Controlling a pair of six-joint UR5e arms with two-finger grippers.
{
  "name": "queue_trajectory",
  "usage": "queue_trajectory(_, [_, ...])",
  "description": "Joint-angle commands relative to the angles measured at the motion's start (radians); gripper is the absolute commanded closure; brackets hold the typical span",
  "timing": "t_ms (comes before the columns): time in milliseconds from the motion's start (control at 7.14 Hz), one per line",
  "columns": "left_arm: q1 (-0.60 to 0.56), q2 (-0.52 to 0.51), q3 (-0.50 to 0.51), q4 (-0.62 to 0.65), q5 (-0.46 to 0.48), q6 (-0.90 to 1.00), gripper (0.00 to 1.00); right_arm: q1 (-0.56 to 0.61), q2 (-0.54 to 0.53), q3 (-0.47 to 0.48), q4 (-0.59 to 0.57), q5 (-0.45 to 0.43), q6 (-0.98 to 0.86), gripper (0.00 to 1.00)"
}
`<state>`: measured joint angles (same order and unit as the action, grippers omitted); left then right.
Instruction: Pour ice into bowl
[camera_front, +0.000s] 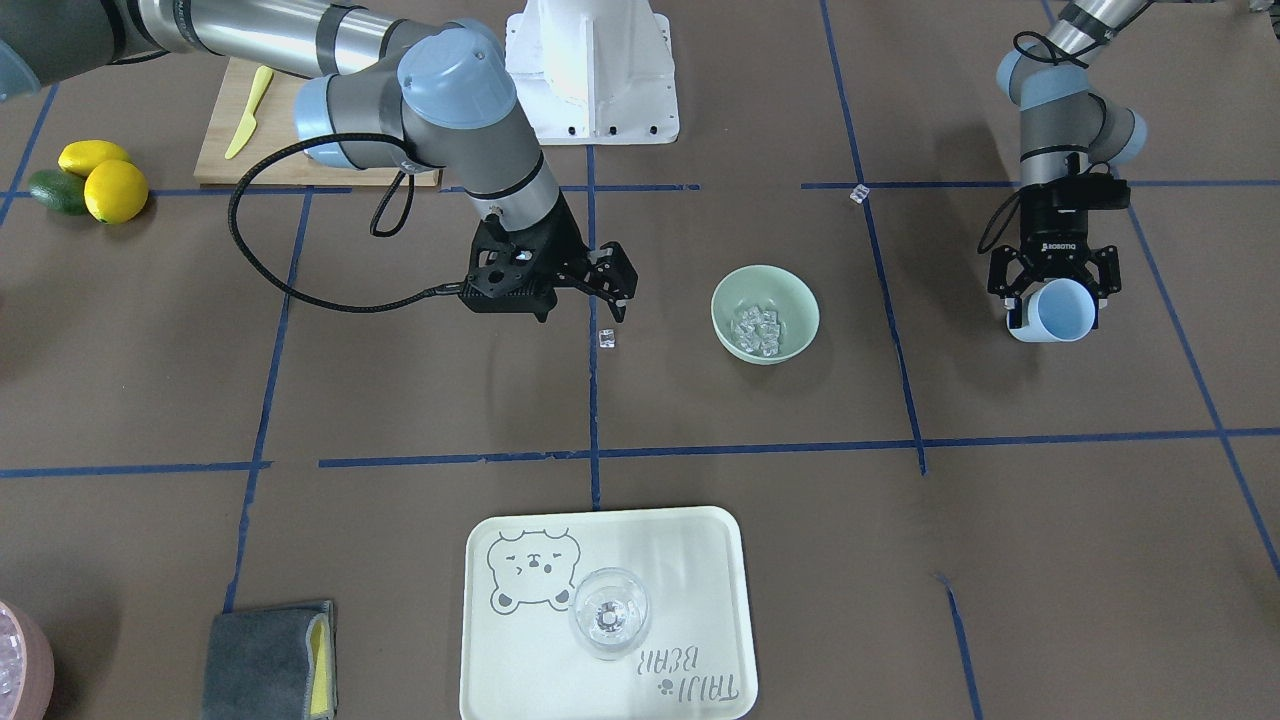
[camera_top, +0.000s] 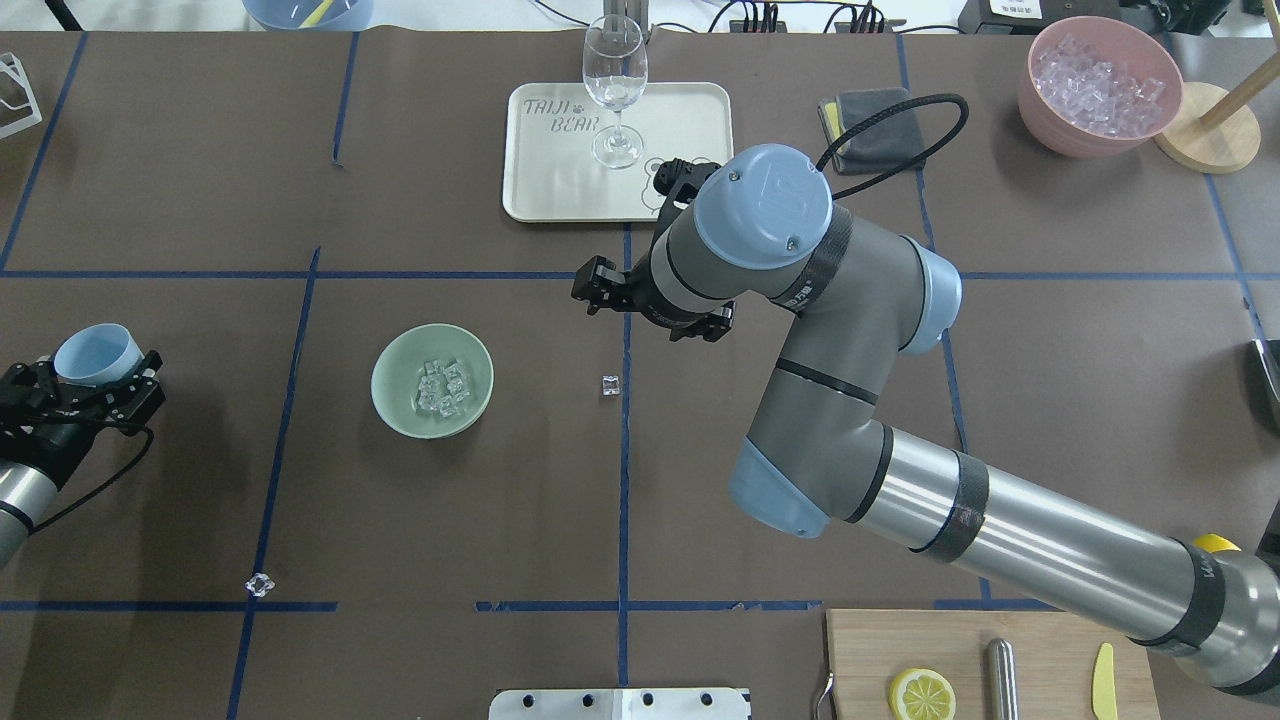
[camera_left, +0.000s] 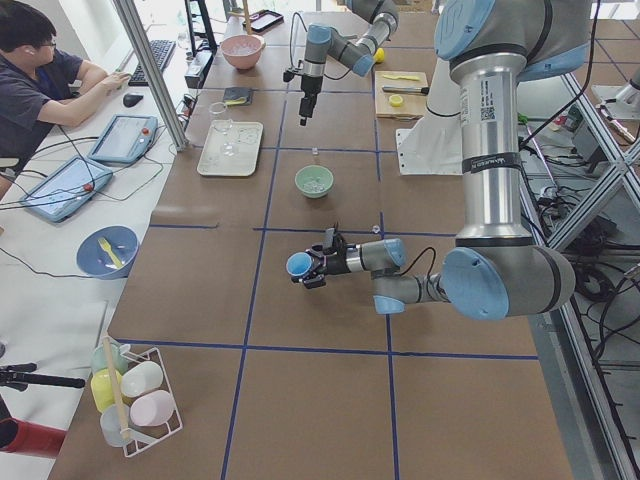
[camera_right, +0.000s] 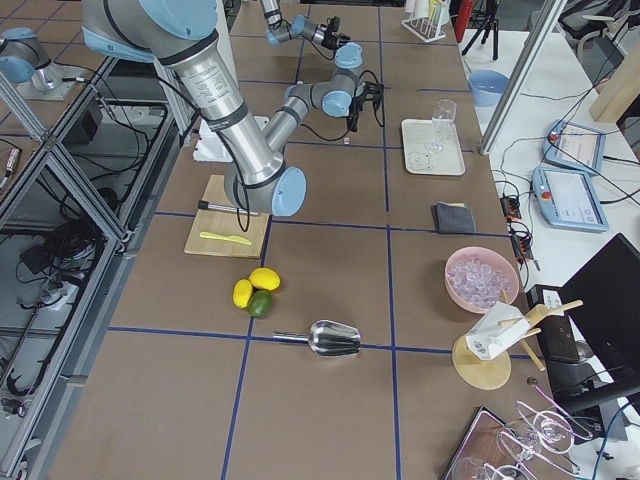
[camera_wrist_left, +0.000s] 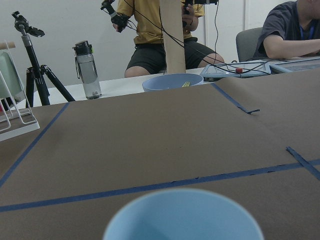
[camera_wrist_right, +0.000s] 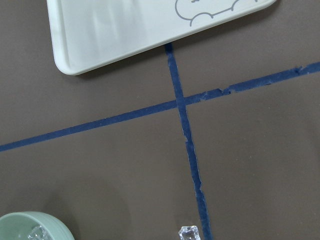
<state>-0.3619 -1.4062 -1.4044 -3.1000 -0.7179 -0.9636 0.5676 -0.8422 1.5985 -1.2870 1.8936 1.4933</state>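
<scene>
Left gripper (camera_top: 98, 378) at the far left edge of the overhead view, open from the side around a light blue cup (camera_top: 97, 352); mouth up, inside apparently empty. Held low and level, pointing toward the top of that frame, forearm entering from the lower left corner, wrist close above the table (camera_top: 450, 520).

To the right of that gripper in the same frame, well apart and across one blue tape line: the pale green bowl (camera_top: 395, 390), upright, left of centre. Inside it, a small heap of clear ice (camera_top: 444, 388). Judging by this, pour apparently done, with no further tipping called for.

Right gripper (camera_front: 615, 285) left of centre in the front-facing view, jaws seemingly parted with nothing between them, tilted downward. Nearer the bowl than the left one, yet not over it. Just below it in that frame, one stray cube (camera_front: 606, 339) on the table beside the vertical tape line, off to the bowl's left. Likely next target, if any, by a short drop from above. Right arm stretched long from the upper left corner of that view, elbow bent, wrist tipped down.

Second stray cube (camera_top: 259, 585) low on the left of the overhead view, at a tape crossing, well apart from both grippers.
</scene>
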Motion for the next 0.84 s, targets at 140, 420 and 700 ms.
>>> queue_trajectory(140, [-0.019,0.009,-0.011,-0.002,-0.046,0.011,0.00,0.000,0.000,-0.002,0.000,0.001,0.001,0.00])
queue_trajectory(420, [-0.019,0.016,-0.019,-0.003,-0.041,0.011,0.00,0.000,-0.003,-0.003,0.000,-0.001,0.001,0.00])
queue_trajectory(700, [-0.019,0.016,-0.018,-0.003,-0.041,0.005,0.00,0.000,-0.003,-0.003,0.000,0.001,0.001,0.00])
